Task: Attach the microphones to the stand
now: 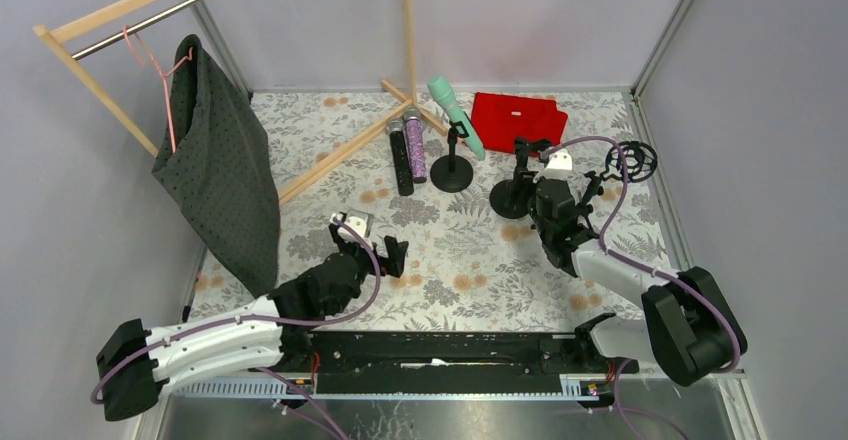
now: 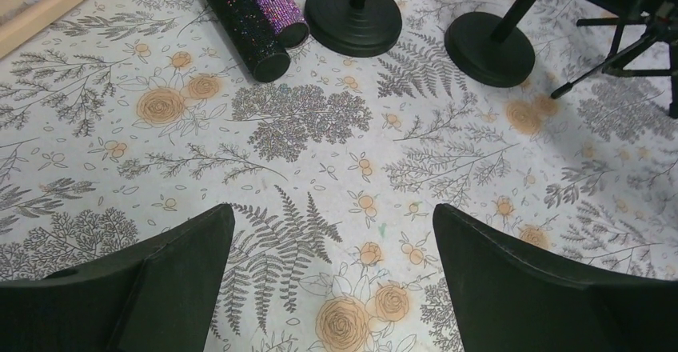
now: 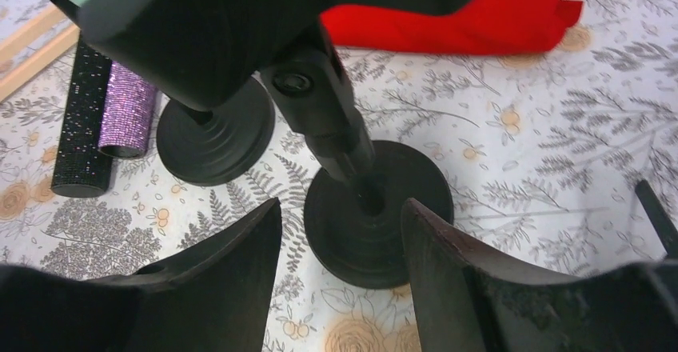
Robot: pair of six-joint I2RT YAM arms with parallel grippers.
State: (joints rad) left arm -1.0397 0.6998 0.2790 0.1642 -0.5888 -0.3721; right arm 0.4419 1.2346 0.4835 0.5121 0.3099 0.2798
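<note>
Mint mic sits tilted in far stand. Black mic & purple mic lie side by side on table, left of it. L jaws spread, empty. R jaws spread by empty stand.

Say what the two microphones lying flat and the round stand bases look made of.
Black microphone: seemingly a glitter-coated shell, with speckled sparkle. Purple microphone: rhinestone-like beaded wrap, rows of glinting dots. Round stand bases: matte black, probably painted metal or hard plastic; smooth, dull sheen.
</note>
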